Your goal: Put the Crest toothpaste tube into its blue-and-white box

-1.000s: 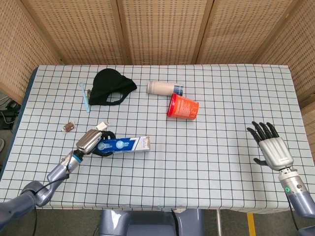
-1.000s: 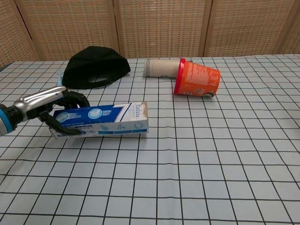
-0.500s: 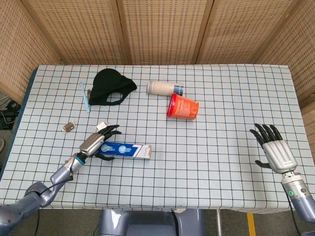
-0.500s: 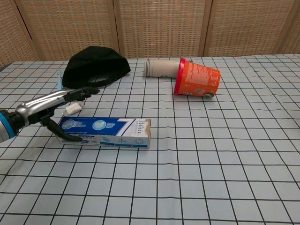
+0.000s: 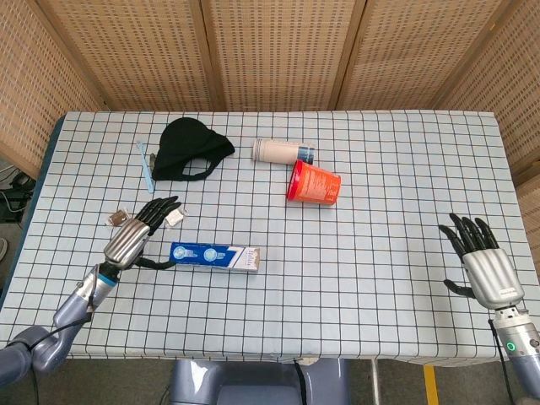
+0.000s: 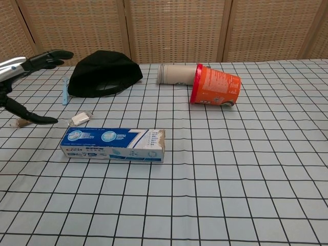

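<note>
Checked cloth surface (image 5: 363,278), wicker screens behind. Blue-and-white box (image 5: 214,256) lies flat near the front-left; no separate toothpaste tube visible, likely boxed already. Left hand (image 5: 135,237) beside it and right hand (image 5: 483,267) well apart: fingers spread, holding nothing.

Staged test bench, lab-type setup: table (image 5: 380,169) under a black-grid white cloth, boxed in by woven wicker screens (image 5: 278,51); assorted household props laid out.
</note>
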Robot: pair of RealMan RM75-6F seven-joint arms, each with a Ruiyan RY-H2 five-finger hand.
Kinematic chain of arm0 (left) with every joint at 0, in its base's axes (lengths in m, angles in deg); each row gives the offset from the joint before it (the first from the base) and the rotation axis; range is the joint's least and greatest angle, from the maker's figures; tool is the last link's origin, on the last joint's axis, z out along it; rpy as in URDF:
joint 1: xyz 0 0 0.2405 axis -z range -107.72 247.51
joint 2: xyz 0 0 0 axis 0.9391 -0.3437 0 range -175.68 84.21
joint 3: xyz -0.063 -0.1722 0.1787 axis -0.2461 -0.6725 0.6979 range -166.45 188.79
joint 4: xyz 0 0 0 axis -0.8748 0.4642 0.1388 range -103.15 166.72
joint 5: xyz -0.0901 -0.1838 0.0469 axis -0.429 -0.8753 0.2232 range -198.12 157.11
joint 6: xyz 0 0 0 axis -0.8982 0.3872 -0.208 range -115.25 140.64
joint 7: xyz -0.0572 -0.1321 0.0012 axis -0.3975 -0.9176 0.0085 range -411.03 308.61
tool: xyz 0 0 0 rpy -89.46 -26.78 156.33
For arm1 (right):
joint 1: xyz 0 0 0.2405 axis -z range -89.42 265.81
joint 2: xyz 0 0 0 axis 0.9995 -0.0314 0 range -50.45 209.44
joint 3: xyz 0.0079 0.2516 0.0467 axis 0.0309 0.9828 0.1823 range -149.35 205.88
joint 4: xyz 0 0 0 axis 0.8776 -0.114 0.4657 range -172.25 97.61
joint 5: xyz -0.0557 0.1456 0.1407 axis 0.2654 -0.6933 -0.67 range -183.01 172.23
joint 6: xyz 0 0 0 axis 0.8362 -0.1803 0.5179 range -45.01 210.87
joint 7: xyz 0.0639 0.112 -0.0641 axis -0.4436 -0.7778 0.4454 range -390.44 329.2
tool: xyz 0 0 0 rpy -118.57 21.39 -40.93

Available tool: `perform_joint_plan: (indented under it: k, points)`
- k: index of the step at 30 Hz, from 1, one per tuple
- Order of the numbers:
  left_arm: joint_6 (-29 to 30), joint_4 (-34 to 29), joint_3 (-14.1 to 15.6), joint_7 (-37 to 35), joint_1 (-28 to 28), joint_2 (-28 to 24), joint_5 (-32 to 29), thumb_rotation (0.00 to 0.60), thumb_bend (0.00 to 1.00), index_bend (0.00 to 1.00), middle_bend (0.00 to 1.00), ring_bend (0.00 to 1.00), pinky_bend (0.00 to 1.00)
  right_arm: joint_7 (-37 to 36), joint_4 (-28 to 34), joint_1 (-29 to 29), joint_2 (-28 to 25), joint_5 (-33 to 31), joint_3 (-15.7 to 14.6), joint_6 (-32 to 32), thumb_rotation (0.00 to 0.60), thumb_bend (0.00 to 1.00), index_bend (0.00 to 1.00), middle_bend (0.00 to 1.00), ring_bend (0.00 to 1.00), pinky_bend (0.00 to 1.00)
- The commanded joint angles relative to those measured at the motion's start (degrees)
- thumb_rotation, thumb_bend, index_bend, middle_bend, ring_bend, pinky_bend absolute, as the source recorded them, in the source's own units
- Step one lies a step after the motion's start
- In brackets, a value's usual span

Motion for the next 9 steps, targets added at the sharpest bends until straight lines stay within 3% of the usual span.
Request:
perform_joint_plan:
  k: [1, 5, 9]
  points:
    - [7.2, -27.2, -2.1, 30.7, -10.5, -14.0, -13.3, 0.600, 0.00, 0.00, 0.00, 0.00, 0.00, -0.3, -1.9, 1.7, 0.8, 1.0, 0.2, -2.6, 0.600, 0.00, 0.11, 0.01, 0.00, 0.00]
    - [14.3, -33.0, -1.6, 35.8, -17.1, -16.1, -16.6, 0.600, 0.00, 0.00, 0.00, 0.00, 0.00, 1.3, -1.7, 4.1, 0.2, 1.4, -0.2, -5.3, 0.600, 0.00, 0.08, 0.00, 0.00, 0.00]
    - [14.9, -32.5, -1.5, 37.0, -18.8, -16.3, -16.1, 0.600, 0.00, 0.00, 0.00, 0.00, 0.00, 2.7, -0.7, 5.2, -0.1, 1.2, 0.0, -5.7, 0.600, 0.00, 0.08, 0.00, 0.00, 0.00]
